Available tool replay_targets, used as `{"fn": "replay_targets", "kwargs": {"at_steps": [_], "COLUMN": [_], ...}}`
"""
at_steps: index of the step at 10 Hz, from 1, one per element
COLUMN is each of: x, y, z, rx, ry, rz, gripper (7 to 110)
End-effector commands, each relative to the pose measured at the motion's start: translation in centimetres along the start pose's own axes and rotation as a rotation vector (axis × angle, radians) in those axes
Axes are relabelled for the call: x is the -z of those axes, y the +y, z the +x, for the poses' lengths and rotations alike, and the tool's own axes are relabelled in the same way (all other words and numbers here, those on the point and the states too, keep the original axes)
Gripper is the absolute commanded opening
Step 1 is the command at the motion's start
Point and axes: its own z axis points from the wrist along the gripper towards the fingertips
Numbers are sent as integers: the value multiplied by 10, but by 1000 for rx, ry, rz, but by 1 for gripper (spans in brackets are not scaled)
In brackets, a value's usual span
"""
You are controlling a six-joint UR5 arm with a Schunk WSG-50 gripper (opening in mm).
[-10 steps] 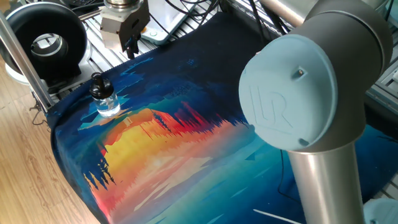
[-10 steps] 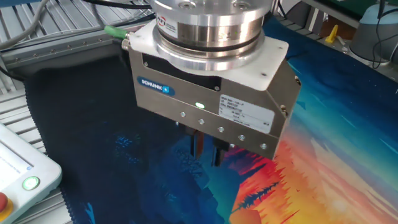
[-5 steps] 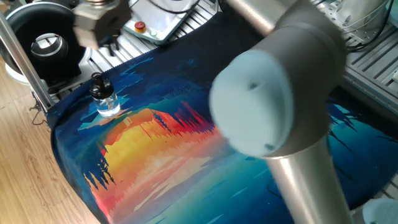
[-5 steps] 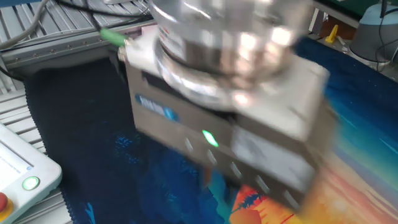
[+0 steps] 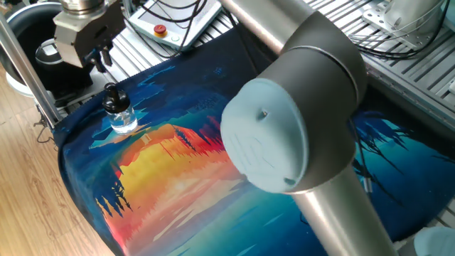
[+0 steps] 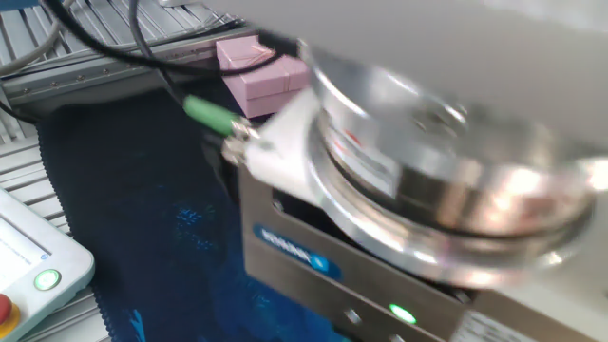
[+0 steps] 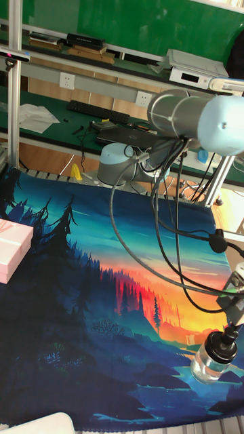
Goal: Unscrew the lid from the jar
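The jar is small clear glass and stands upright on the painted mat near its left corner, with the black lid screwed on top. My gripper hangs above and slightly behind the lid, apart from it, and its dark fingers look slightly open with nothing between them. In the tall fixed view the jar and lid sit at the lower right, and the gripper is just above the lid at the frame's edge. The other fixed view shows only the blurred gripper body, with its fingers out of frame.
A large black ring device sits behind the gripper at the mat's left corner. An aluminium post stands beside it. A control box lies at the back. A pink gift box rests at the mat's far side.
My gripper has swung from the mat's back edge leftward to a spot just above the jar's lid. The jar has not moved.
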Motion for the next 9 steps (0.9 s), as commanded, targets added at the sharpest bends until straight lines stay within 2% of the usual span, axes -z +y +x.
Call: {"fn": "replay_targets", "kwargs": {"at_steps": [1, 3, 4, 5, 6, 9], "x": [-4, -5, -6, -7, -12, -23], "y": [4, 7, 11, 17, 10, 6], "z": [20, 19, 9, -3, -5, -6], "rx": [34, 40, 46, 61, 46, 41], "ry": [-13, -34, -56, -80, -66, -58], "rz": [-27, -52, -70, -94, -62, -44], "gripper": [22, 22, 22, 44, 44, 44]}}
